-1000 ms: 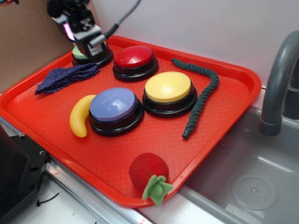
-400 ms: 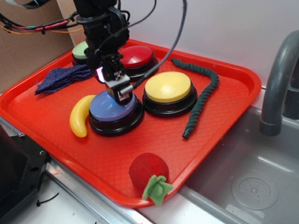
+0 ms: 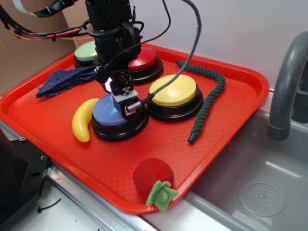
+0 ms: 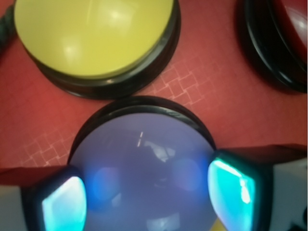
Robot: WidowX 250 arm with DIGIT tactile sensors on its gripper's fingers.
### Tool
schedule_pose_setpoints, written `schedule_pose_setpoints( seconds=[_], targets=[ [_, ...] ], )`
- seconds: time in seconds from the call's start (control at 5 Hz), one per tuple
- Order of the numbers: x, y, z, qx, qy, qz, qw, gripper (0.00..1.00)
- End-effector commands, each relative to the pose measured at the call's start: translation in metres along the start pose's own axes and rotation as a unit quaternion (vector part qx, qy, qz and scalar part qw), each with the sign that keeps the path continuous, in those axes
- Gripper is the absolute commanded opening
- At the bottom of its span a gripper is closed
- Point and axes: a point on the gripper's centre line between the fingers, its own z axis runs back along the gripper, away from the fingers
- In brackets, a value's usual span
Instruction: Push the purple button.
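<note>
On the red tray (image 3: 226,115), a yellow toy banana (image 3: 83,120) lies left of the purple button (image 3: 107,117), where the hand (image 3: 126,107), fingers (image 4: 62,204) spread wide and gripping nothing, sits low over its dome, with the yellow button (image 3: 174,90) just right.

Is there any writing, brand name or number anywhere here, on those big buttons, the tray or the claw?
None can be read.
The purple button, yellow button, red button and green button have plain tops.
The red tray shows only a woven texture.
The claw carries small pale patches, too blurred to read.
</note>
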Motion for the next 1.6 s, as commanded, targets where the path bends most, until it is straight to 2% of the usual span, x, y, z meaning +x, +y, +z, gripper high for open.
schedule_pose_setpoints(
  seconds=[0.0,0.2,0.6,1.4],
  targets=[
    [-0.006,0.014,0.058,-0.01,-0.041,-0.019,0.999,1.0],
    [-0.002,0.019,0.072,-0.003,-0.057,0.021,0.998,1.0],
    [0.001,0.021,0.085,0.003,-0.076,0.037,0.996,1.0],
    [-0.004,0.016,0.104,0.004,-0.077,0.051,0.996,1.0]
  ],
)
